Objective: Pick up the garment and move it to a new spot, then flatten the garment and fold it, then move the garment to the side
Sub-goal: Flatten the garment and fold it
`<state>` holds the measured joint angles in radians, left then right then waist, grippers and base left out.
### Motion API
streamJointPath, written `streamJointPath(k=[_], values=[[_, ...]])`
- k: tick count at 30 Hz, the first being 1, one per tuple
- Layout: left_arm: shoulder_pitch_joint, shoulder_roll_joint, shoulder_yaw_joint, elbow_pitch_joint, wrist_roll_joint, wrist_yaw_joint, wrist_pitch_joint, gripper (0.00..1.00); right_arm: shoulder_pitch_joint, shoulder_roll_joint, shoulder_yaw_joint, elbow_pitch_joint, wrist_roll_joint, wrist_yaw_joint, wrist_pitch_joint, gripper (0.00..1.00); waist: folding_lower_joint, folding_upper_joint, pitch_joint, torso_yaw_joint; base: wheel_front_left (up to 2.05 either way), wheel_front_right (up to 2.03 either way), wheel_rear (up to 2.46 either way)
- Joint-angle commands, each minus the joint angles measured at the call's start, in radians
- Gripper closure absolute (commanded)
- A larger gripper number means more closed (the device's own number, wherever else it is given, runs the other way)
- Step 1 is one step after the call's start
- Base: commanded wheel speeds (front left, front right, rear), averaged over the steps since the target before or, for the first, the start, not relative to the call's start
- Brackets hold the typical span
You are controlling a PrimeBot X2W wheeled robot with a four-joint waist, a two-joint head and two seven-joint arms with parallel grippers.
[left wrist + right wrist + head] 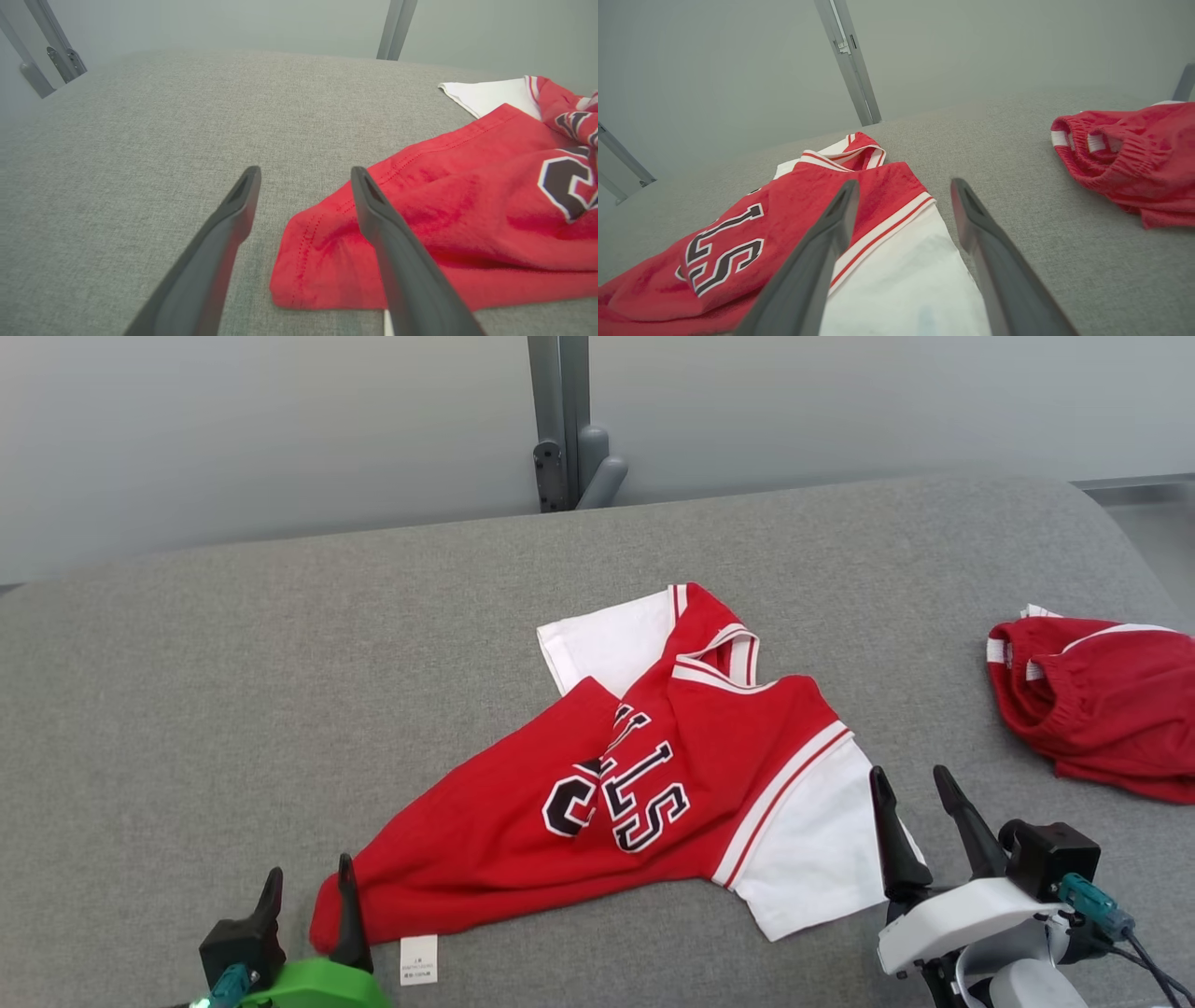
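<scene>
While my left gripper [310, 868] and right gripper [908, 773] stand wide open, holding nothing, the garment [709, 756] lies crumpled midway on the grey surface [280, 663]. If I pinch one layer at the hem corner, the twisted body may bunch further. Its long axis runs diagonally, hem by my left gripper, collar pointing away rightward.

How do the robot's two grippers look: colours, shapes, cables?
The left gripper has two long, dark, tapering jaws on a black base, above a bright green housing with a teal connector plug. The right gripper has the same dark jaws, but on a white rounded housing. Beside it sits a black box with another teal plug, from which thin black cables run.
</scene>
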<state>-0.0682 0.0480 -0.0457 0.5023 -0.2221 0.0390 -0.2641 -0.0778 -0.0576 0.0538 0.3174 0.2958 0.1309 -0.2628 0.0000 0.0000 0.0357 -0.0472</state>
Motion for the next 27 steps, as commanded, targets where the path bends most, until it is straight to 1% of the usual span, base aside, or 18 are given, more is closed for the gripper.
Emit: streamJointPath(k=[1, 4, 16, 19, 23, 27], values=[[0.031, 0.005, 0.004, -0.022, 0.017, -0.009, 0.0, 0.0, 0.014, 0.0, 0.005, -0.003, -0.016, 0.0, -0.003, 0.0, 0.0, 0.0, -0.023, -0.008, 0.0, 0.0, 0.0], [0.066, 0.005, 0.003, -0.06, 0.027, -0.021, 0.0, 0.0, 0.022, 0.001, 0.015, -0.004, -0.04, 0.0, -0.003, 0.0, 0.0, 0.0, -0.033, -0.003, 0.0, 0.0, 0.0], [0.123, 0.005, -0.016, -0.126, 0.03, -0.026, 0.0, 0.0, 0.043, 0.0, 0.039, 0.001, -0.076, 0.0, -0.003, 0.0, 0.0, 0.0, -0.046, 0.018, 0.0, 0.0, 0.0], [0.124, 0.005, -0.02, -0.119, 0.019, -0.029, 0.0, 0.0, 0.042, -0.002, 0.041, 0.002, -0.074, 0.0, -0.003, 0.0, 0.0, 0.0, -0.045, 0.019, 0.0, 0.0, 0.0], [0.121, 0.005, -0.032, -0.07, -0.013, -0.036, 0.0, 0.0, 0.047, -0.008, 0.043, 0.011, -0.068, 0.0, -0.003, 0.0, 0.0, 0.0, -0.032, 0.019, 0.0, 0.0, 0.0], [0.098, 0.005, -0.039, -0.017, -0.053, -0.029, 0.0, 0.0, 0.044, -0.015, 0.041, 0.02, -0.063, 0.0, -0.003, 0.0, 0.0, 0.0, -0.007, 0.017, 0.0, 0.0, 0.0]])
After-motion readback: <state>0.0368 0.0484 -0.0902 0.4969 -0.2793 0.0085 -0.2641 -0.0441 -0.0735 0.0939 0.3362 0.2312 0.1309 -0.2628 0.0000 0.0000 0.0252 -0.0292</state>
